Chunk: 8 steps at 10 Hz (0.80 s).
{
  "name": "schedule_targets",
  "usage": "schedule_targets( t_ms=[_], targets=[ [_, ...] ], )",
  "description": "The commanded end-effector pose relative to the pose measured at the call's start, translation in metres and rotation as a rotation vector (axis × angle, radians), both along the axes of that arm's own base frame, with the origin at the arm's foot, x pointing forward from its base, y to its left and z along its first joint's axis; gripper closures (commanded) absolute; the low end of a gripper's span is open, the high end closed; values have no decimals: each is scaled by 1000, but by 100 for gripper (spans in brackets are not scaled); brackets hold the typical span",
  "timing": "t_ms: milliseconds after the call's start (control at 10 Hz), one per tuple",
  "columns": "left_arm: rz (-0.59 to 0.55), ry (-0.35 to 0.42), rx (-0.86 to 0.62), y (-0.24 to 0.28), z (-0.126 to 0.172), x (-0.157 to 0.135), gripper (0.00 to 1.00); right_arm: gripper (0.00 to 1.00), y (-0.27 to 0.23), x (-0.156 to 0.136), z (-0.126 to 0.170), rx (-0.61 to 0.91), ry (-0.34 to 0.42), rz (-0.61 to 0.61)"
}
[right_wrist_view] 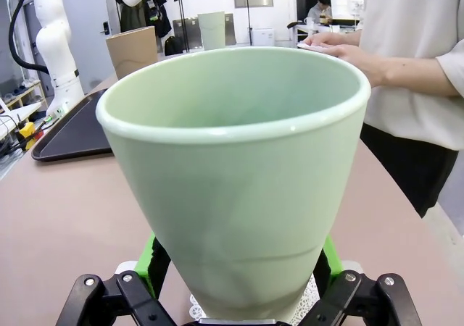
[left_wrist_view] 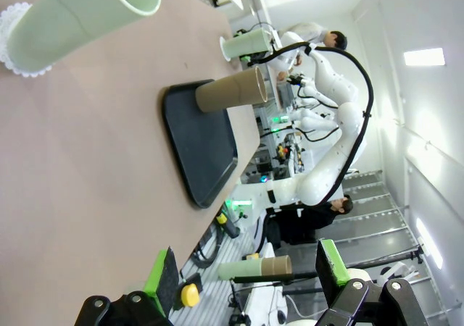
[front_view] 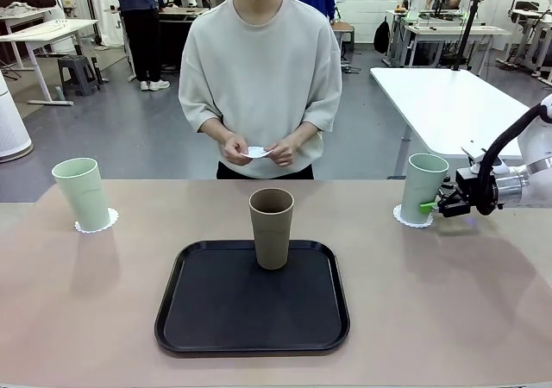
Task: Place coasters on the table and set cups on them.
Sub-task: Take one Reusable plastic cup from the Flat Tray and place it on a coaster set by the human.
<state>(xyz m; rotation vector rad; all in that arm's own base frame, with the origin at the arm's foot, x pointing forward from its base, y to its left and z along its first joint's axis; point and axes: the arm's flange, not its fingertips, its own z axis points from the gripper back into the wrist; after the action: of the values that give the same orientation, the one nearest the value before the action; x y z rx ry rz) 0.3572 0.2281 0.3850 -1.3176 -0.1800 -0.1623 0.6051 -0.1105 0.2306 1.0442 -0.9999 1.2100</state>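
1. You see the first green cup (front_view: pixel 82 194) on the robot's left part of the table (front_view: pixel 431 319). It stands upright on the first coaster (front_view: pixel 97 222), and the lace edge shows around its base.
2. The brown cup (front_view: pixel 272 228) stands upright on the black tray (front_view: pixel 216 319), near the tray's far edge, in the middle of the table.
3. The second green cup (front_view: pixel 423 188) stands upright on the second coaster (front_view: pixel 405 218), on the robot's right part.
4. The right gripper (right_wrist_view: pixel 239 256) lies low at this cup. Its jaws are released and spread wide, one pad on each side of the lower wall. You cannot tell if a pad touches the wall.
5. The left gripper (left_wrist_view: pixel 246 269) has its jaws released, and they are grasping nothing.
6. The person (front_view: pixel 263 69) at the far side holds the third coaster (front_view: pixel 256 153) between both hands (front_view: pixel 235 149), in front of the body.
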Motion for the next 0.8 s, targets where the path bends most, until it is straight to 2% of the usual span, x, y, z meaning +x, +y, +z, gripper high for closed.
schedule_targets(
  t_ms=[0, 700],
  targets=[
    [7, 6, 5, 1, 2, -1, 0, 0, -4, 7, -1, -15, 12, 23],
    [7, 6, 5, 1, 2, -1, 0, 0, -15, 14, -1, -22, 43, -13]
  ],
)
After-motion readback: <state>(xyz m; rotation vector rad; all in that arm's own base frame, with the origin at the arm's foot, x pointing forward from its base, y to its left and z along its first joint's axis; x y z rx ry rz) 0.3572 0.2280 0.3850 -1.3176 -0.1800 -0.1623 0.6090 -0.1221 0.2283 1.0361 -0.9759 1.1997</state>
